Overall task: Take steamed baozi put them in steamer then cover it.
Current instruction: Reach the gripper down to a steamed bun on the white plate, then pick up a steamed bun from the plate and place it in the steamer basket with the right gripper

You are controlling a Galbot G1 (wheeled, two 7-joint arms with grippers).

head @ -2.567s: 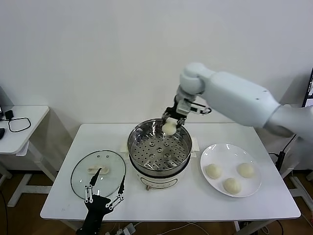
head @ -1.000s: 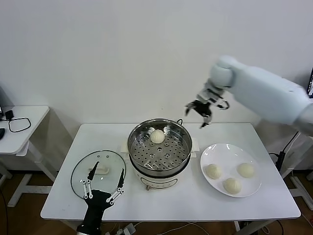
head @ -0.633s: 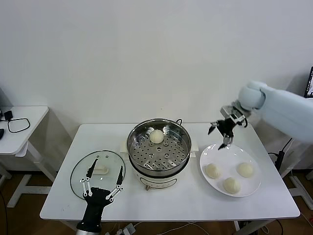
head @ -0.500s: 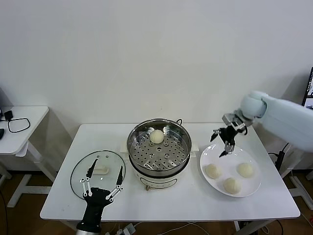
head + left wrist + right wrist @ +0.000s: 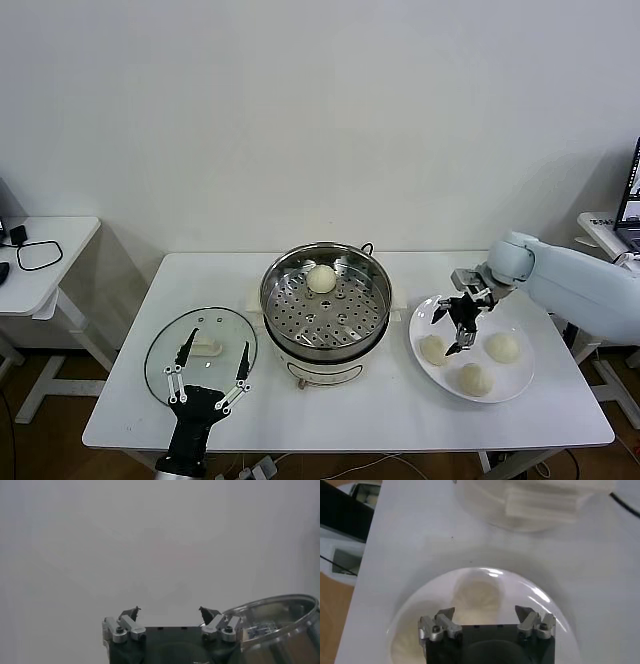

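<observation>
Progress check: one steamed baozi [image 5: 321, 279] sits in the steamer [image 5: 326, 306], on the perforated tray toward the far side — first transfer done, by my read. Three more baozi on the white plate [image 5: 505, 389]: one nearest the steamer [image 5: 434, 349], one on the far right [image 5: 503, 347], one at the front [image 5: 474, 379]. So 1 of 4 in, 3 left, then the cover. Glass lid [image 5: 200, 353] lies flat on the tabletop [image 5: 380, 415] left of the steamer, handle up, not yet on the pot. Right pincer [image 5: 455, 322] hangs over the plate's near-steamer edge, just above the closest bun, fingers spread wide and empty; the right wrist view shows the same bun [image 5: 477, 594] straight ahead between its tips [image 5: 485, 615], so I'd judge it's lining up for pick number two. Left pincer [image 5: 211, 371] is parked high above the front edge of the tabletop, right by the lid, fingers apart, holding nothing; its wrist view shows the tips [image 5: 169, 613] against blank wall with the steamer rim [image 5: 280, 617] at one side. Count: 4 baozi, 1 steamer, 1 lid, 1 plate, 2 pincers. Remaining: three pick-and-place cycles plus lid placement — probably the left arm's job, given where it waits.
</observation>
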